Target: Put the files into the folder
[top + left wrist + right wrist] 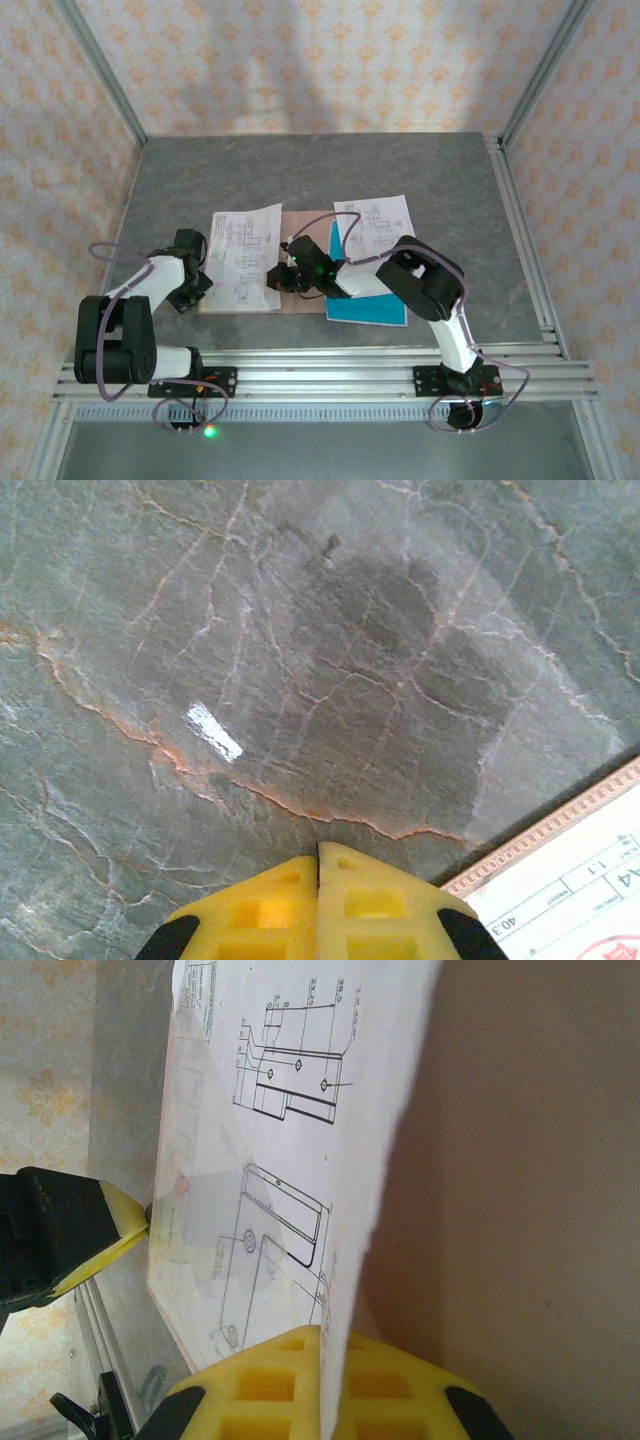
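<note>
**Files and folder: count, contents, grippers**

Count: 2 white sheets w/ black drawings, 1 teal sheet, 1 folder. Whether more sheets are stacked under these, can't tell.

Folder (pixel 303 303): pinkish-brown, flat on the table (pixel 440 190), about centre. The left white sheet (pixel 243 258) lies over the folder's left part. Brown card shows past the sheet's right side and along its near edge. Folder open or closed: can't tell.

Right white sheet (pixel 375 220): flat at far right, just beside the folder's right edge. Its near part is hidden by the right arm.

Teal sheet (pixel 365 310): near right, under the right arm, just beside the folder's near-right corner.

Right gripper (pixel 322 1345): yellow fingers pinched on the left white sheet's right edge. In the right wrist view the paper runs straight between them. That edge is raised off the folder, w/ bare brown card showing to its right.

Left gripper (pixel 318 865): fingers pressed together, nothing seen between them. It sits over bare table at the left side of the left white sheet. A printed sheet corner shows just to its right in the left wrist view. In the right wrist view its yellow tip sits right at the sheet's edge
</note>
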You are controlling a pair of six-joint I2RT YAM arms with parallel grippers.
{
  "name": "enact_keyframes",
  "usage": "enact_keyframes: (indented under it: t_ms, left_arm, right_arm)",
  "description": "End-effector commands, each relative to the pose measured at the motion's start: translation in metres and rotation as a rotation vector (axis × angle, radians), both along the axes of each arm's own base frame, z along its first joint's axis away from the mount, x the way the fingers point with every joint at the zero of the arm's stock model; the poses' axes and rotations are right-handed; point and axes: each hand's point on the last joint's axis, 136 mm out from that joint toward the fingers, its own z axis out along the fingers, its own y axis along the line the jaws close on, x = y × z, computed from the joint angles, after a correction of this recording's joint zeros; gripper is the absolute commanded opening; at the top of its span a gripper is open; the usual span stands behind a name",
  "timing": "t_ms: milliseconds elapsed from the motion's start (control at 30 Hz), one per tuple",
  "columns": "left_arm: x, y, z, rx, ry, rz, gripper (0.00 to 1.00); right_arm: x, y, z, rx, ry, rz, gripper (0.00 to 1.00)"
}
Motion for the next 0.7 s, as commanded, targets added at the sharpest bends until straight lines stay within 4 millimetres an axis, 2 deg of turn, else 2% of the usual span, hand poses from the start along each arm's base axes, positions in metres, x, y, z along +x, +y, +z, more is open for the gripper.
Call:
enact_keyframes:
  t_ms: [0, 200, 233, 333, 467, 567, 667]
  left_arm:
    - [0.012, -0.040, -0.020, -0.196, -0.051, -0.033, 0.00]
    - [0.013, -0.040, -0.020, -0.197, -0.052, -0.034, 0.00]
    - [0.013, -0.040, -0.020, -0.197, -0.052, -0.034, 0.00]
    - [0.012, -0.040, -0.019, -0.194, -0.051, -0.035, 0.00]
    - [0.010, -0.039, -0.016, -0.187, -0.057, -0.043, 0.00]
    - [0.008, -0.041, -0.016, -0.193, -0.055, -0.051, 0.00]
    - [0.007, -0.046, -0.020, -0.202, -0.055, -0.055, 0.00]
  right_arm:
    - [0.003, 0.000, -0.003, -0.029, -0.006, -0.027, 0.00]
    - [0.002, -0.001, -0.004, -0.044, -0.001, -0.023, 0.00]
    - [0.002, -0.001, -0.003, -0.048, -0.003, -0.023, 0.06]
    - [0.005, -0.007, 0.005, -0.072, -0.029, -0.038, 0.31]
    - [0.016, -0.029, 0.035, -0.130, -0.106, -0.124, 0.57]
    - [0.026, -0.061, 0.054, -0.200, -0.140, -0.240, 0.68]
    - [0.029, -0.093, 0.058, -0.238, -0.122, -0.343, 0.72]
